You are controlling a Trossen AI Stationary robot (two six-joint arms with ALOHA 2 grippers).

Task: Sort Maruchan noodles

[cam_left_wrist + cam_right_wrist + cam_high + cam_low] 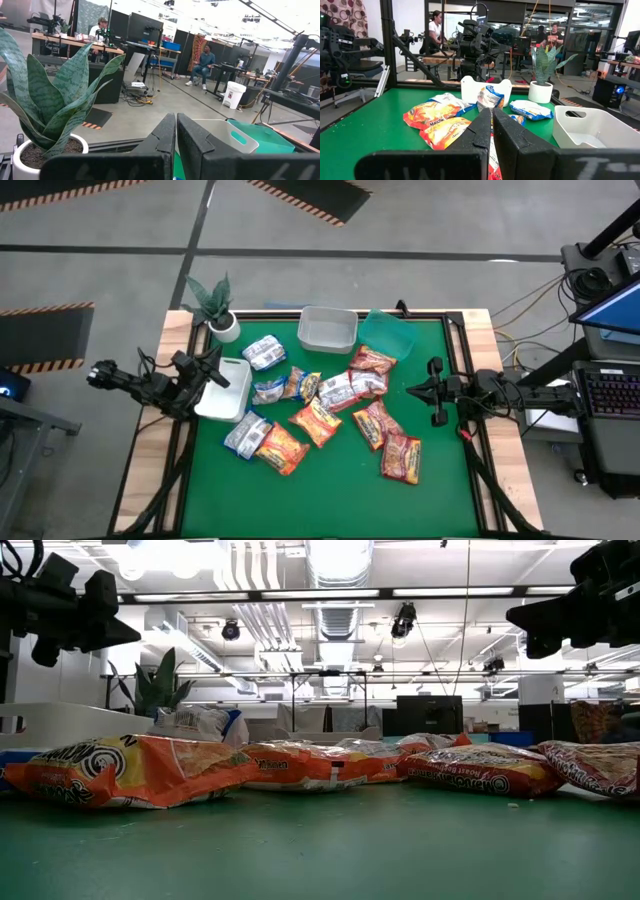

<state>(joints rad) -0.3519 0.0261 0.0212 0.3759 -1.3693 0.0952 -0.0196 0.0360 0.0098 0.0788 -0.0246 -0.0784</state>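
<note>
Both arms are dark, near black, built of blocky segments joined by rounded housings. In the high view the left arm (pixel 150 387) sits at the middle left of the frame with thin black cables looping off it. The right arm (pixel 490 392), at the middle right, shows a similar dark body with cables trailing behind. Each gripper ends in two flat, tapering matte black fingers: the left gripper (pixel 176 131) at the lower centre of its wrist frame, the right gripper (pixel 491 125) likewise, with faint pale markings at the bottom edge.
</note>
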